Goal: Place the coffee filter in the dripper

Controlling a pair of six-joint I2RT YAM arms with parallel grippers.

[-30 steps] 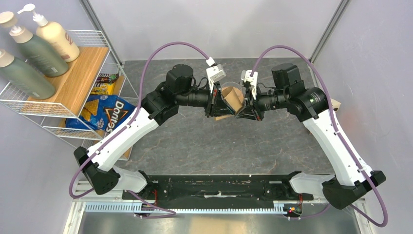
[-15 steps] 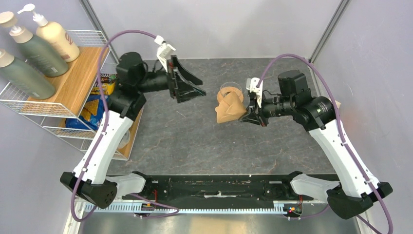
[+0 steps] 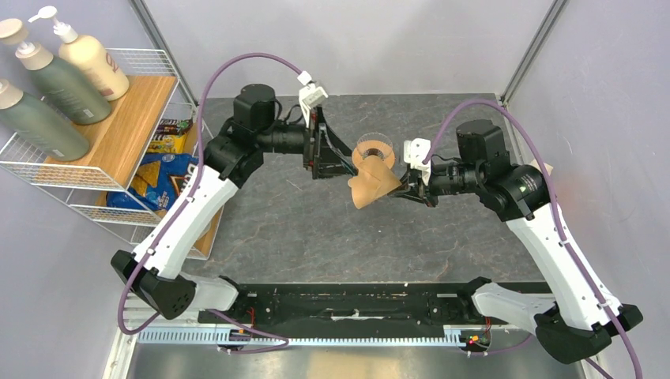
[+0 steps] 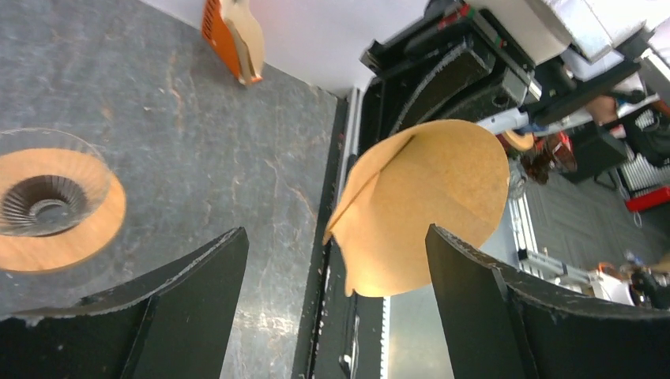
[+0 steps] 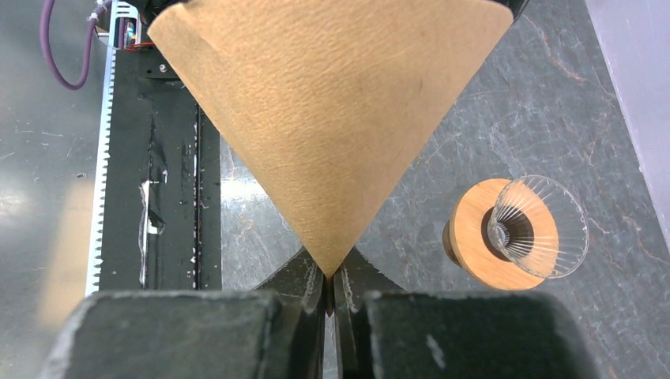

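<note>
The right gripper point(image 5: 330, 286) pinched the coffee filter point(image 5: 332, 118) by its tip, leaving the cone free. The left gripper point(image 4: 336, 241) faced it with jaws wide apart, near the dripper point(image 4: 51, 207), probably to reshape it.

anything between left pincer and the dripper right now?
No. Left wrist view shows only bare grey table between the left pincer and the dripper; the coffee filter, held by the right pincer, hangs in front of the open left jaws.

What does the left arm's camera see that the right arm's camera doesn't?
Only the left wrist view shows the left claw spread open and an orange and tan object beyond the dripper. Only the right wrist view shows the right claw pinching the pointed tip of the coffee filter. Both show the filter and the empty dripper.
</note>
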